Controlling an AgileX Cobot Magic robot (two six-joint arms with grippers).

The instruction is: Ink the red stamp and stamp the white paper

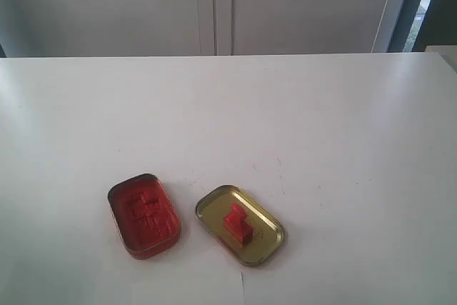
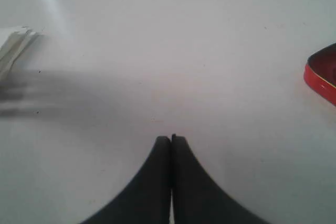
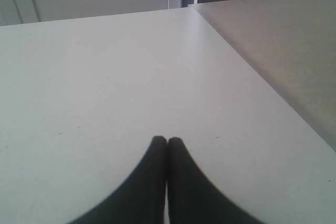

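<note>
White worktop (image 1: 321, 119); red stamp (image 1: 238, 223) parked in gold lid (image 1: 267, 232), handy for inking; left hand (image 2: 171, 139), right hand (image 3: 167, 141) pressed together, empty.

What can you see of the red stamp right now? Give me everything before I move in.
The red stamp is a tiny, bright red piece that looks like glossy plastic, with a blocky base and a narrower stub. It rests inside the shallow gold-coloured tin half, roughly in the middle, touching only the tin's floor. That tin lies open on the white table, just right of the red ink pad tin. Whether the stamp stands upright or lies on its side is too small to tell. Only the exterior view shows it.
</note>
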